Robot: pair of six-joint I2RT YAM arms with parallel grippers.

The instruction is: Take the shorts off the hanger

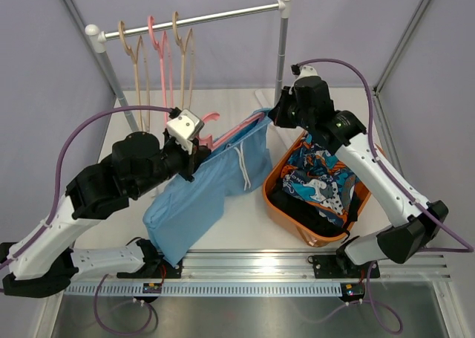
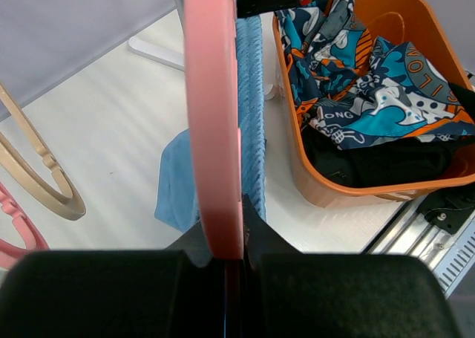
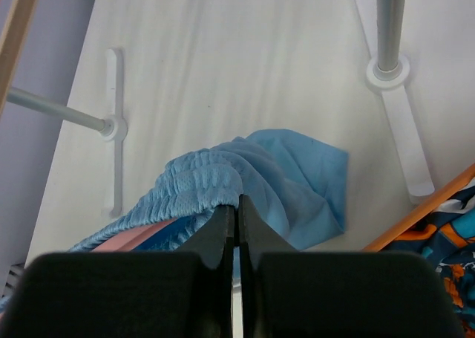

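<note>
Left gripper (image 2: pixel 226 230) clamped on hanger (image 2: pixel 211 115). Right gripper (image 3: pixel 237 212) pinched shut on blue shorts (image 3: pixel 252 167) waistband, hanger apparently still inside it. Basket (image 2: pixel 326 193) holding patterned shorts (image 2: pixel 371 93) just beside right gripper.

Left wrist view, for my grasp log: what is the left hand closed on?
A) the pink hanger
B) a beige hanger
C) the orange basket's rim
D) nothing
A: the left hand is pinched shut around the pink hanger, and the light blue shorts hang right beside that hanger.
</note>
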